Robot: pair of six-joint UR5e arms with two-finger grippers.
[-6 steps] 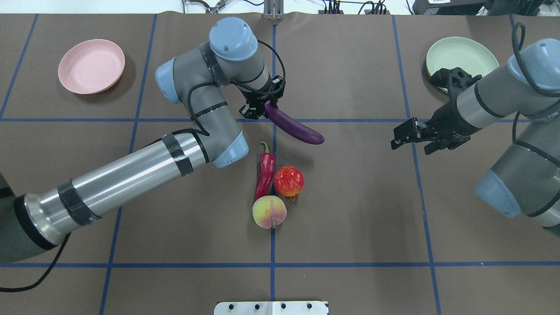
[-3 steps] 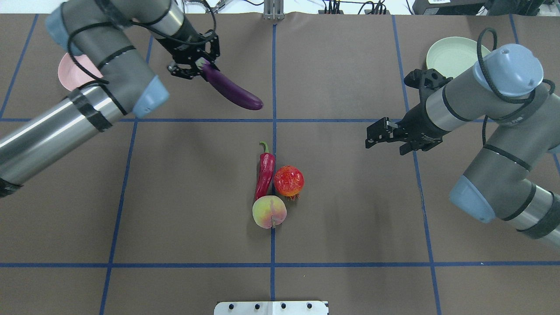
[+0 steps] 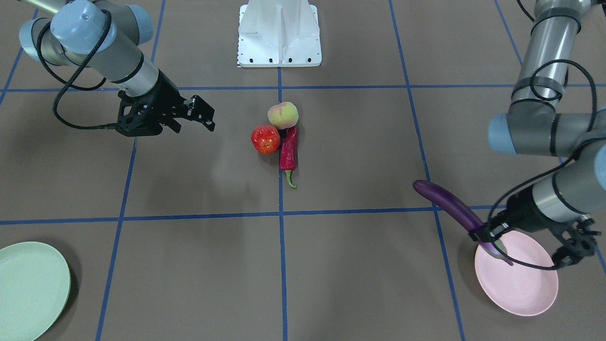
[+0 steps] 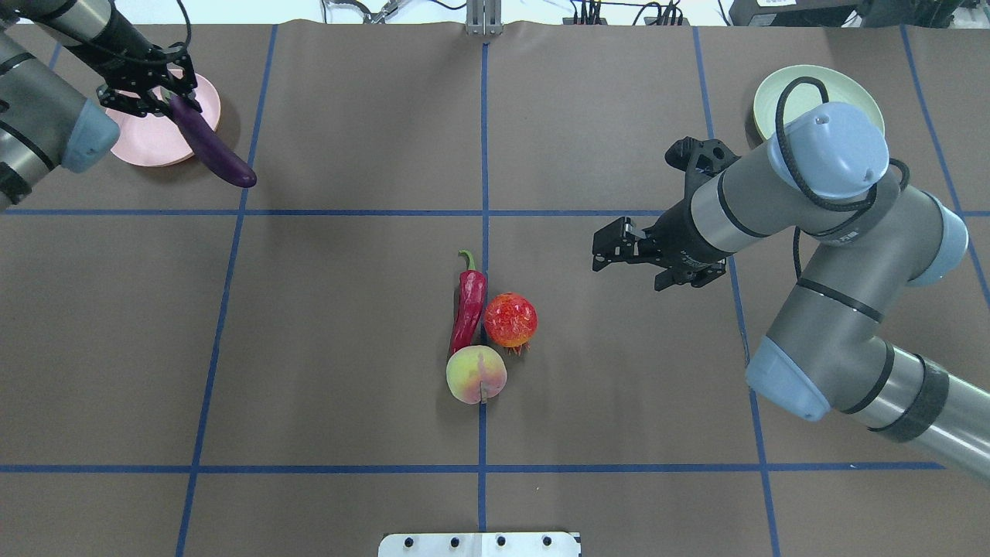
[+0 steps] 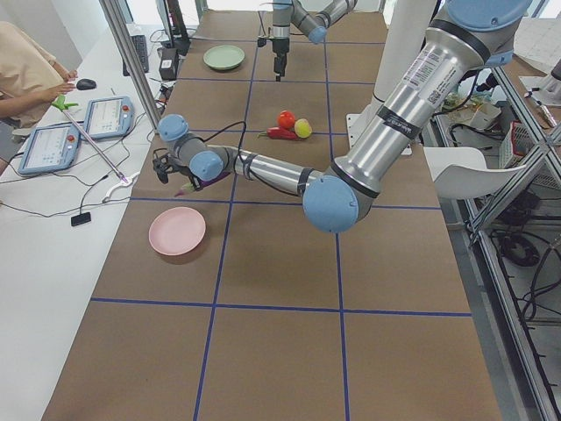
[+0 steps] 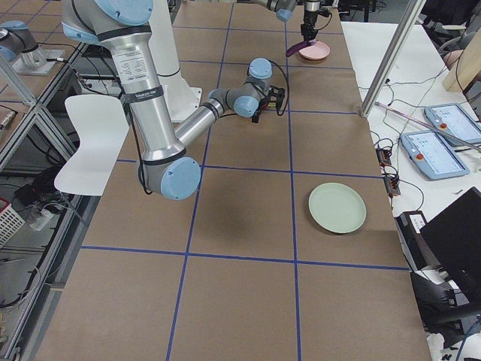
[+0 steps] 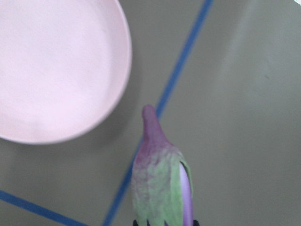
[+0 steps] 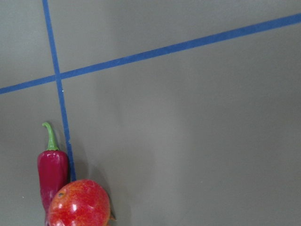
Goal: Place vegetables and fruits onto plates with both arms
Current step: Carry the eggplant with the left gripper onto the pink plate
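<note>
A pale yellow-green, pink-blushed peach [image 4: 476,374], a glossy round red fruit [image 4: 510,319] and a dark-red chili pepper [image 4: 468,302] huddle on the matte brown, blue-taped surface [image 4: 325,348]. Beyond them the right gripper [image 4: 628,263] hovers with its jaws apart. Farthest off, the left gripper [image 4: 166,97] clamps the glossy purple eggplant [image 4: 213,151] by its cap above the round matte pink plate [image 4: 143,135]. The mint-green plate [image 4: 851,85] lies opposite.

The chili pepper [image 4: 469,302], red fruit [image 4: 510,319] and peach [image 4: 476,374] crowd together at the table's middle. The chili closes off the fruit's left side, and the peach sits just beside both, nearer the robot. The fruit's right and far sides face bare brown table, open as far as the right gripper [image 4: 605,247]. The pink plate [image 4: 147,135] is bare inside, but the eggplant [image 4: 213,147] hangs slanted over its rim. The green plate [image 3: 28,284] lies bare, with open table around it.
</note>
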